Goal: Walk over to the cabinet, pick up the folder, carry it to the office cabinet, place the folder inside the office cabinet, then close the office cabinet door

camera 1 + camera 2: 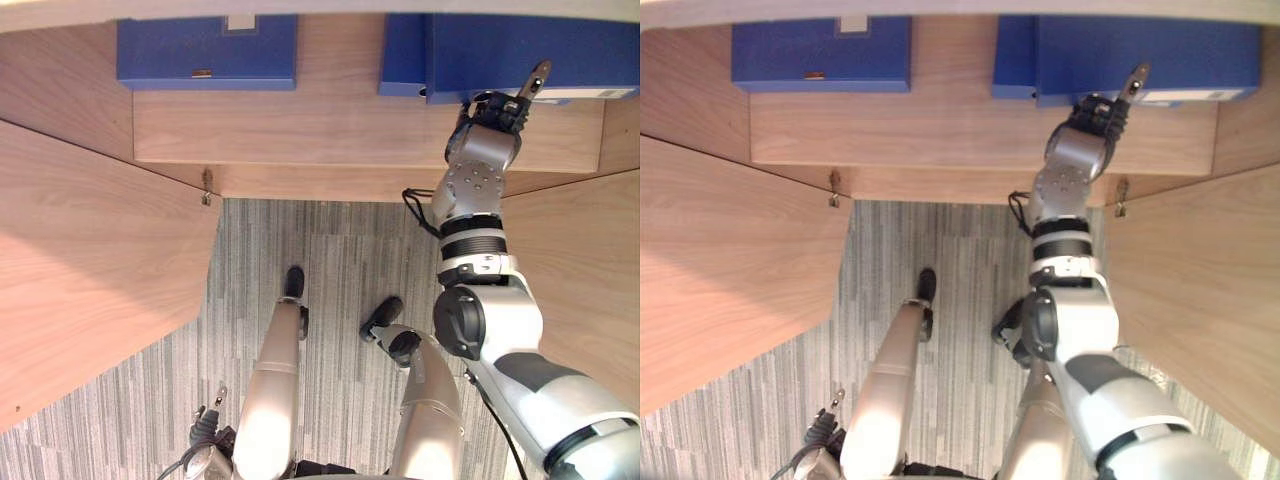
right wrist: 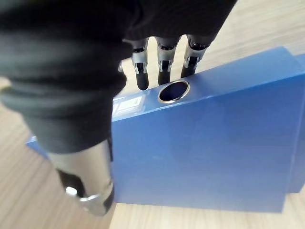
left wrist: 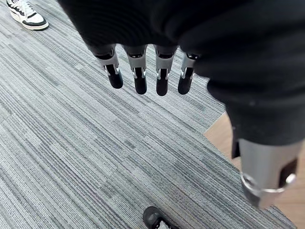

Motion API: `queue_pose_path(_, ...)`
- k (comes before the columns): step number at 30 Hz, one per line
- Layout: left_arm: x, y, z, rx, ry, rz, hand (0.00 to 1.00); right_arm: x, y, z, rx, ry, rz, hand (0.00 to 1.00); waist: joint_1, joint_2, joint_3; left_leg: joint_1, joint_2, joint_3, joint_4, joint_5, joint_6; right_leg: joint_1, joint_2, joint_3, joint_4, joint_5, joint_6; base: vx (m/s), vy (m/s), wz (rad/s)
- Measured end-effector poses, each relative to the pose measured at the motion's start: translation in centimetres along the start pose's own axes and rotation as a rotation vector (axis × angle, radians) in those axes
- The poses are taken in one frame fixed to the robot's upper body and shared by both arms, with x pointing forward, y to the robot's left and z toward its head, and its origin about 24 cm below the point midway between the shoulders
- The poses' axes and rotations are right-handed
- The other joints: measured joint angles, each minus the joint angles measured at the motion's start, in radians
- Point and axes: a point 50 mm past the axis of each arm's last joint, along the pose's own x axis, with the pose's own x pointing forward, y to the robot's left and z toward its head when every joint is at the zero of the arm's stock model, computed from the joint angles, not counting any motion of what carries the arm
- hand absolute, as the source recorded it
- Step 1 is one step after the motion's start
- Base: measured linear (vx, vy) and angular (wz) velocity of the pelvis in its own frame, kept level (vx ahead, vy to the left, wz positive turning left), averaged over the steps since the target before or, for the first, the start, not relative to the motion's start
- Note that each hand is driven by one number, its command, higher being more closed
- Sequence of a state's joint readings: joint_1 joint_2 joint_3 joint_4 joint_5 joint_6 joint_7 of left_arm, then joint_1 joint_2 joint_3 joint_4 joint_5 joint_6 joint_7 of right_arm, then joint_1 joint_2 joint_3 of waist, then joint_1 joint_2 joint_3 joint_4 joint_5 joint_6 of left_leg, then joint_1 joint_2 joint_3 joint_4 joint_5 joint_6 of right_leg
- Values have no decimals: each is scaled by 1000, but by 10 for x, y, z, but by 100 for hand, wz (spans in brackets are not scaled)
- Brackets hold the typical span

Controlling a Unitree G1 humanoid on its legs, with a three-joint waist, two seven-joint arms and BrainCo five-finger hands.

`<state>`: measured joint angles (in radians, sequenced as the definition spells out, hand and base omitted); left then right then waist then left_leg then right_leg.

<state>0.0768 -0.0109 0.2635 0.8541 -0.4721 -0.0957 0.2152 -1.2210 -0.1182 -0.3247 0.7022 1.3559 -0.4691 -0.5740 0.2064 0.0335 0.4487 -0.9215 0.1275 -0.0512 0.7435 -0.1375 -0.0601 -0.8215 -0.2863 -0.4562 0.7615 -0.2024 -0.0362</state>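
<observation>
Folder [image 2: 205,143], blue, sits at the right end of the cabinet shelf [image 1: 340,130]. Right hand [image 1: 490,115] rests straight fingers [image 2: 164,71] on its spine, thumb spread apart. Left hand [image 3: 140,78] hangs below the shelf, empty, fingers relaxed. Second folder [image 1: 207,50] sits at the shelf's left end.

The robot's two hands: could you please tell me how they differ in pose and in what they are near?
The left hand hangs low over the grey carpet; the right hand reaches into the cabinet. The left hand touches nothing; the right hand's fingers lie at the spine of a blue folder. Both have straight fingers, curled round nothing.
</observation>
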Motion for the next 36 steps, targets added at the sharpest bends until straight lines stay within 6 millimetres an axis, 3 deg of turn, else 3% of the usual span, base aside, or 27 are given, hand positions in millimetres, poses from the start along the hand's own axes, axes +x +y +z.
queue_pose_path(3, 0, 0, 0, 4, 0, -4, 0, 3, 0, 4, -73, -4, 19, 0, 0, 0, 0, -3, 1, -1, 7, 0, 0, -3, 0, 0, 7, 0, 0, -51, 26, -1)
queue_pose_path(5, 0, 0, 0, 5, -1, -5, 0, 5, 1, 1, -289, -5, 71, 0, -4, 0, 0, -3, 2, -1, 10, 0, 0, -3, 0, 1, 7, 2, -3, -45, 33, -2)
queue_pose_path(16, 0, -1, 2, 11, -15, -19, 0, 8, -9, -24, -1035, 47, 291, 0, -13, 0, 0, -7, 13, 1, 9, 0, 0, -3, 16, 1, -11, 14, -8, -24, 38, -3)
queue_pose_path(20, 0, -1, 4, 18, -26, -35, 0, 13, -12, -23, -1401, 8, 396, 0, -20, 0, 0, -8, 18, 2, 6, 1, -1, -3, 23, 1, -21, 19, -10, -30, 51, -4)
queue_pose_path(32, 1, -4, 7, 59, -49, -76, 0, 21, -17, -14, -1936, -55, 551, 0, -18, 0, -13, 16, 27, 5, -58, 36, -9, 9, 44, -3, -67, 42, -18, -14, 17, -1)
queue_pose_path(35, 1, -5, 7, 67, -49, -94, 0, 23, -25, -11, -2128, -77, 593, 0, -17, -1, -26, 26, 27, 4, -80, 48, -8, 20, 52, -6, -94, 56, -18, -16, 53, 0)
queue_pose_path(36, 1, -5, 7, 72, -51, -101, 0, 25, -31, -7, -2265, -94, 614, 0, -13, -1, -26, 43, 28, 4, -94, 51, -8, 39, 57, -6, -111, 61, -16, -7, 53, 1)
